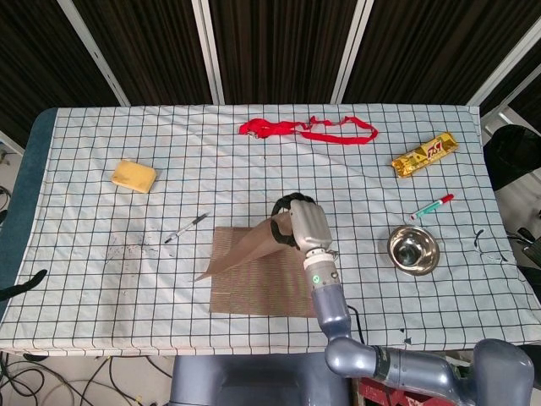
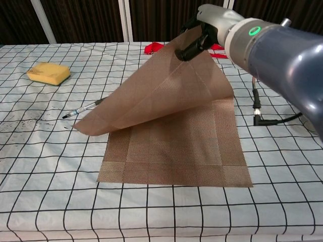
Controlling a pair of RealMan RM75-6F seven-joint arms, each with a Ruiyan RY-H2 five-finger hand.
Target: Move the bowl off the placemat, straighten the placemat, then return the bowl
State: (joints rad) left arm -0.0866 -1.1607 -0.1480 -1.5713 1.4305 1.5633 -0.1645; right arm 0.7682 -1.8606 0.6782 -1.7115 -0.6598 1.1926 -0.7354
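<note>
- Head view: right hand pinches a lifted corner of the mat, upper layer raised, lower layer flat on the table. Bowl sits off the mat, to its right.
- Chest view: hand clamped on the raised corner; mat half peeled up.

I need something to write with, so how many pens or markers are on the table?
2. A slim black-and-white ballpoint pen lies left of the brown woven placemat; a red-and-green capped marker lies just above the round steel bowl. The lifted placemat could hide others.
</note>
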